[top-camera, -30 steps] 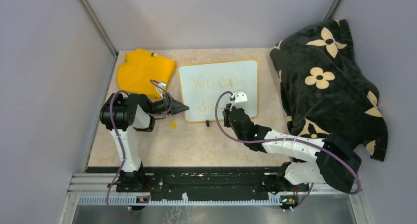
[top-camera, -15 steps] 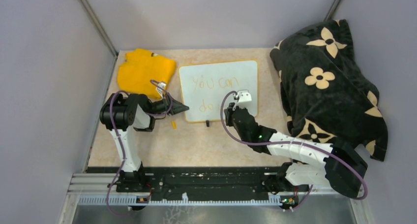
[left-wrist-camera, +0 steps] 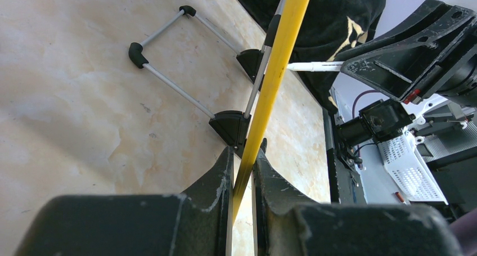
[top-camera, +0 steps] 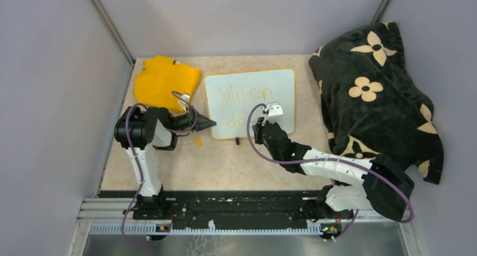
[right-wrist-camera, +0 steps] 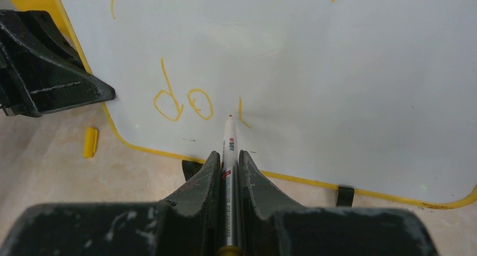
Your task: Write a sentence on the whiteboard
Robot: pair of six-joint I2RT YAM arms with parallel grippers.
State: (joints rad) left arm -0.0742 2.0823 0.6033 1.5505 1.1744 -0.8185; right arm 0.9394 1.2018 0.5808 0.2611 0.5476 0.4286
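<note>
The whiteboard (top-camera: 278,90) stands propped up on the table with a thin yellow rim (left-wrist-camera: 278,59). The sentence (top-camera: 246,94) on it is in yellow-orange letters: "you can" above, "do" (right-wrist-camera: 183,101) below. A short stroke (right-wrist-camera: 242,114) stands just right of "do". My right gripper (right-wrist-camera: 228,155) is shut on a white marker (right-wrist-camera: 228,138). The marker's tip sits just left of that stroke. My left gripper (left-wrist-camera: 243,157) is shut on the board's rim at its lower left corner (top-camera: 209,123).
A small yellow marker cap (top-camera: 198,142) lies on the table just left of the board's front edge. A yellow cloth (top-camera: 166,82) is at the back left. A black flowered blanket (top-camera: 374,93) fills the right side. The board's wire stand (left-wrist-camera: 169,81) rests on the table.
My right wrist swung slightly right, then back left over the board's lower line. The left arm and the board have not moved.
</note>
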